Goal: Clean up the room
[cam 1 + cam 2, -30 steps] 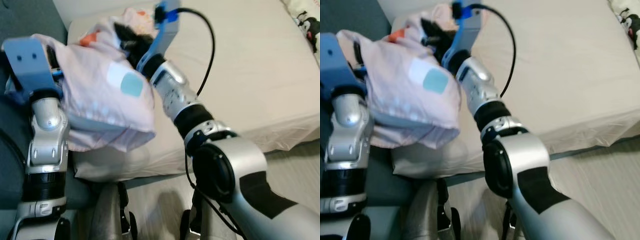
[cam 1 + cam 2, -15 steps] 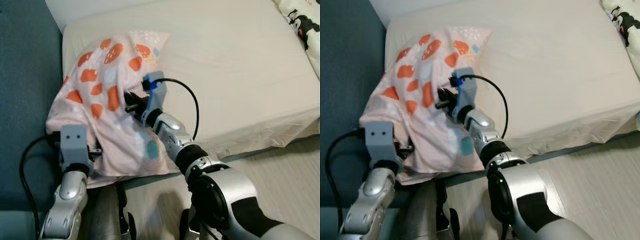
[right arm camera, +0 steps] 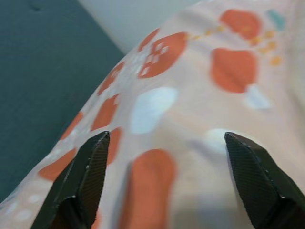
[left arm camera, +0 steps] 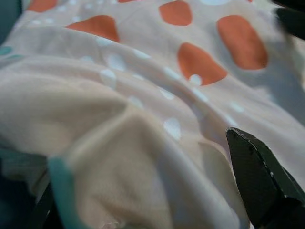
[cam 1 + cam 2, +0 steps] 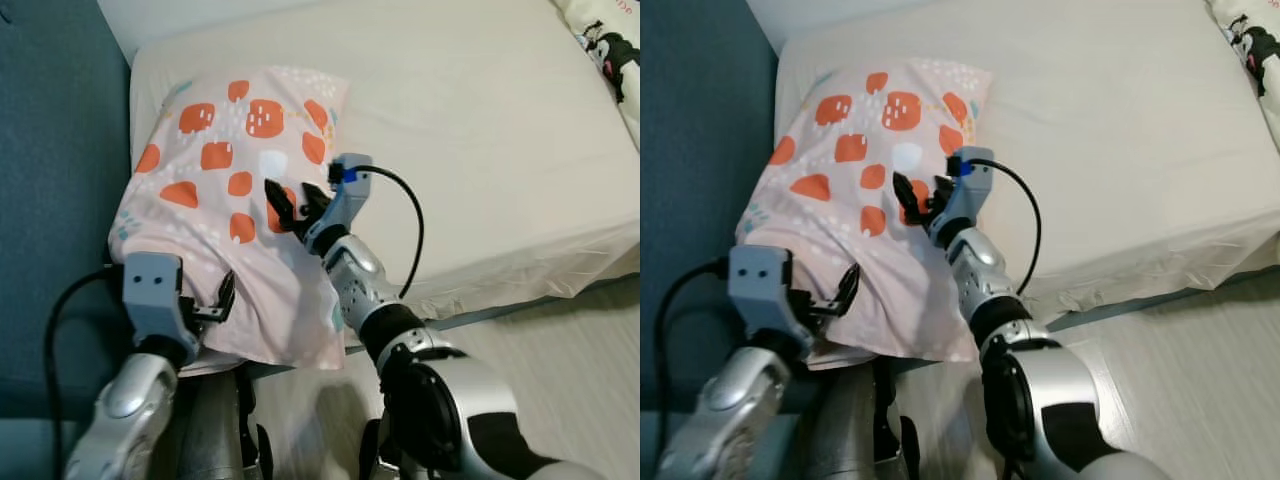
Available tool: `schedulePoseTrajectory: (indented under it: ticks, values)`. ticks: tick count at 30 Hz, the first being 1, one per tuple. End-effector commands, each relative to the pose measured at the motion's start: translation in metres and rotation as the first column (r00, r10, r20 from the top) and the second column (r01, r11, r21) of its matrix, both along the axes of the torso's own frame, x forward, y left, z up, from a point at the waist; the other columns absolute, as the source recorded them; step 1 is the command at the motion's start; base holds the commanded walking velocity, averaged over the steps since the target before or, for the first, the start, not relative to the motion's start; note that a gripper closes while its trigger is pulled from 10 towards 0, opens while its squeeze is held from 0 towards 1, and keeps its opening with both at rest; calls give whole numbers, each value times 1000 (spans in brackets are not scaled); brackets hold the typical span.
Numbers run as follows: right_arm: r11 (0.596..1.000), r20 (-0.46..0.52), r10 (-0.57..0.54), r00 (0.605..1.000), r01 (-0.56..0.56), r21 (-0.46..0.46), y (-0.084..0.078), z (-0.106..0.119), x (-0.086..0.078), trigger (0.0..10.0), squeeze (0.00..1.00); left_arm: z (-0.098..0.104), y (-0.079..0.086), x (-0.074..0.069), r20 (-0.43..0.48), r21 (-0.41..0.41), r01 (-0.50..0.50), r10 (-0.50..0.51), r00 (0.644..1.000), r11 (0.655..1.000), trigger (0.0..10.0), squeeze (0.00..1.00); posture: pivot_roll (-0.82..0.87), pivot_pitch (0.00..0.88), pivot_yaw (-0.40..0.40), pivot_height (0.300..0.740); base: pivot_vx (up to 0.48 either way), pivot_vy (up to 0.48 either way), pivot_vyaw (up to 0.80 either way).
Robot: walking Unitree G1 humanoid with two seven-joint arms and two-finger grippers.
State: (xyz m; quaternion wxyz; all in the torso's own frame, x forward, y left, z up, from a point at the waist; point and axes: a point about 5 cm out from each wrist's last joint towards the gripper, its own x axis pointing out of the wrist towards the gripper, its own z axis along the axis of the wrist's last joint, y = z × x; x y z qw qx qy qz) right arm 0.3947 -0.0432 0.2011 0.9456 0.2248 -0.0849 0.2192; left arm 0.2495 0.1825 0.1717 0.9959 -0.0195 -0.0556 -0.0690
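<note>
A pink pillow (image 5: 230,170) with orange spots lies flat at the left end of the bed (image 5: 480,130). My right gripper (image 5: 295,205) hovers just over the pillow's middle, open, with nothing between its fingers (image 3: 90,176). My left gripper (image 5: 222,303) is at the pillow's near left edge, where the case hangs over the side of the mattress. In the left wrist view its fingers (image 4: 259,183) stand wide apart with loose pillow fabric (image 4: 143,119) bulging between them.
A dark teal surface (image 5: 50,150) runs along the bed's left side. A second pillow with a cartoon print (image 5: 605,40) lies at the bed's far right. Pale wooden floor (image 5: 580,350) lies to the right below the mattress edge.
The pillow, held up in both grippers a second ago, has come down and now lies flat on the bed. The right gripper has let go and opened above it.
</note>
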Motion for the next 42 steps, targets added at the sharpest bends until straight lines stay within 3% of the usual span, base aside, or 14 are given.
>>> schedulePoseTrajectory:
  ticks: [1, 3, 5, 10, 14, 21, 24, 26, 27, 31, 34, 35, 38, 42]
  values:
    - [990, -27, -126, 992, 128, 61, -22, -9, 1, 10000, 0, 1, 24, -9, -19, 18, -42, 42, 999, 999, 10000, 0, 179, 361, 4, 581, 0, 0, 0]
    - [970, -54, -224, 973, 228, 89, -49, -12, 4, 10000, 0, 8, 59, -10, 10, 52, -179, 178, 984, 983, 10000, 0, 180, 358, 1, 581, 0, 0, 0]
    - [965, -60, -241, 969, 246, 97, -54, -13, 4, 10000, 0, 10, 67, -10, 19, 60, -211, 210, 977, 976, 10000, 0, 180, 358, 1, 581, 0, 0, 0]
    - [942, -105, -327, 939, 333, 49, -93, -21, 7, 10000, 0, 32, 123, -5, 100, 79, -437, 429, 898, 896, 10000, 0, 176, 354, -9, 581, 0, 0, 0]
    - [918, -131, -387, 913, 395, 35, -111, -25, 6, 10000, 0, 40, 139, -6, 125, 103, -491, 478, 869, 865, 10000, 0, 176, 355, -10, 581, 0, 0, 0]
    - [882, -214, -455, 864, 471, 27, -134, -36, 4, 10000, 0, 66, 145, 0, 219, 74, -519, 494, 842, 852, 10000, 0, 176, 354, -15, 581, 0, 0, 0]
    - [882, -231, -452, 861, 470, 24, -135, -39, 3, 10000, 0, 72, 141, 9, 209, 15, -470, 456, 865, 883, 10000, 0, 180, 354, -16, 581, 0, 0, 0]
    - [887, -245, -445, 861, 462, 17, -132, -43, 2, 10000, 0, 53, 118, 21, 108, 31, -326, 321, 941, 945, 10000, 0, 182, 352, -16, 581, 0, 0, 0]
    - [888, -248, -442, 862, 460, 13, -130, -45, 2, 10000, 0, 46, 111, 23, 77, 45, -285, 281, 957, 958, 10000, 0, 180, 350, -15, 581, 0, 0, 0]
    - [906, -224, -418, 880, 422, -31, -122, -46, 1, 10000, 0, 32, 97, 26, 24, 77, -244, 243, 970, 967, 10000, 0, 180, 347, -14, 581, 0, 0, 0]
    - [961, -49, -194, 980, 179, -211, -80, -45, -4, 10000, 0, 6, 60, 28, -36, 89, -155, 159, 987, 984, 10000, 0, 174, 336, -18, 581, 0, 0, 0]
    - [961, -49, -194, 980, 179, -211, -80, -45, -4, 10000, 0, 6, 60, 28, -36, 89, -155, 159, 987, 984, 10000, 0, 174, 336, -18, 581, 0, 0, 0]
    - [958, 99, 111, 989, -80, -277, -35, -41, -22, 10000, 0, -5, 19, 21, -54, -21, 73, -74, 996, 997, 10000, 0, 158, 319, -19, 581, 0, 0, 0]
    - [950, 131, 168, 977, -125, -286, -25, -41, -30, 10000, 0, -8, 3, 17, -57, -43, 163, -165, 985, 986, 10000, 0, 158, 316, -21, 581, 0, 0, 0]
